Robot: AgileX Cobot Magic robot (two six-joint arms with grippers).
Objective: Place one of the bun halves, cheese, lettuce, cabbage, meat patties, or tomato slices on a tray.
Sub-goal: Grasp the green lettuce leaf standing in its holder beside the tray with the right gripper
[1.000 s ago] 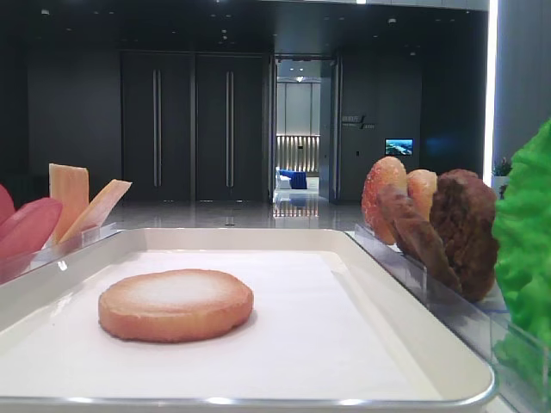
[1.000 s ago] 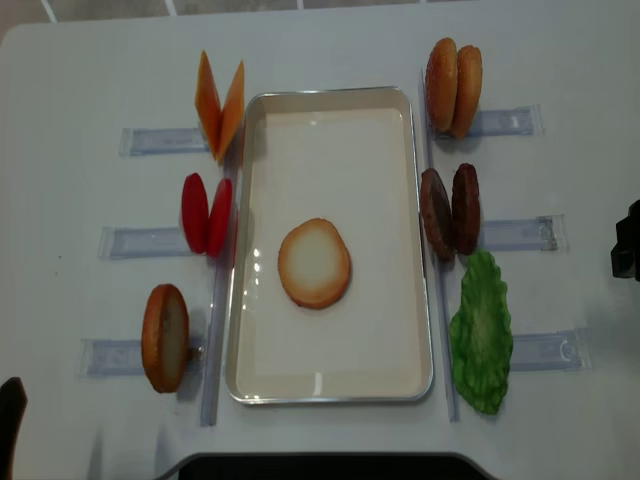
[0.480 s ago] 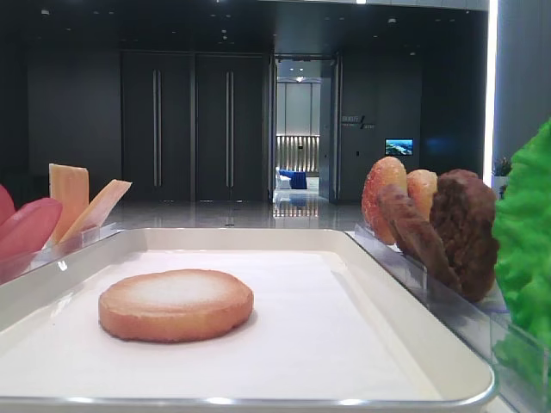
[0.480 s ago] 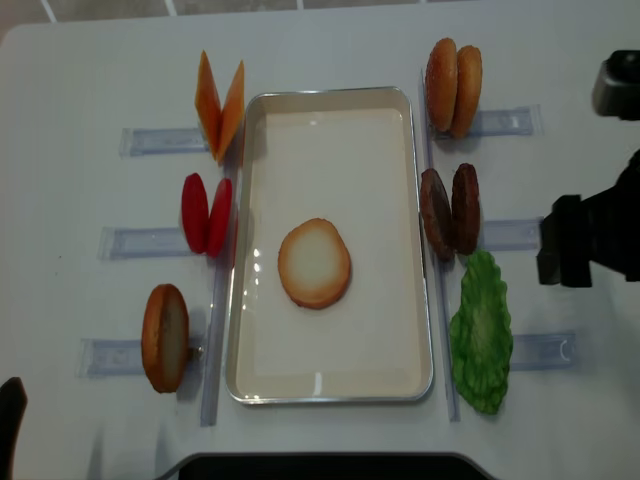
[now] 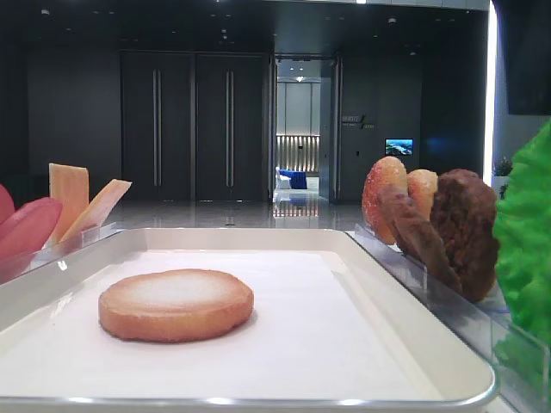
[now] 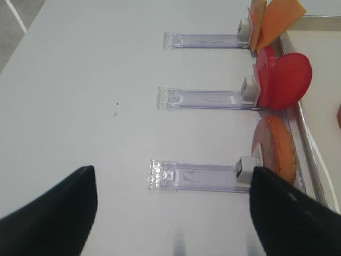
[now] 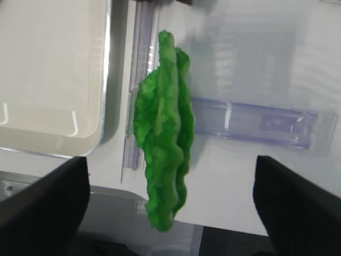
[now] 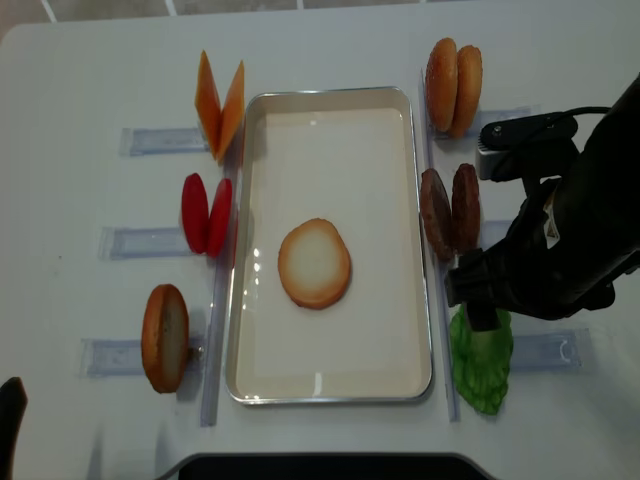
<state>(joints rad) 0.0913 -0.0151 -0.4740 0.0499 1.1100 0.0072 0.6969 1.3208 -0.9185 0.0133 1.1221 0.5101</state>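
One bun half (image 8: 314, 263) lies flat, pale face up, in the middle of the white tray (image 8: 330, 392). The green lettuce (image 7: 162, 154) stands on edge in a clear holder right of the tray. My right gripper (image 7: 170, 213) hangs over it, open, one black finger on each side and neither touching the leaf. From above, the right arm covers the upper part of the lettuce (image 8: 482, 375). My left gripper (image 6: 170, 213) is open over bare table left of the tray, holding nothing.
Meat patties (image 8: 450, 210) and two bun halves (image 8: 453, 86) stand in holders right of the tray. Cheese (image 8: 219, 104), tomato slices (image 8: 206, 214) and another bun half (image 8: 165, 337) stand on the left. Clear holder rails (image 6: 197, 176) stick outward on both sides.
The right arm has come in from the right edge and now hangs over the lettuce. The bun half and the other food have not moved.
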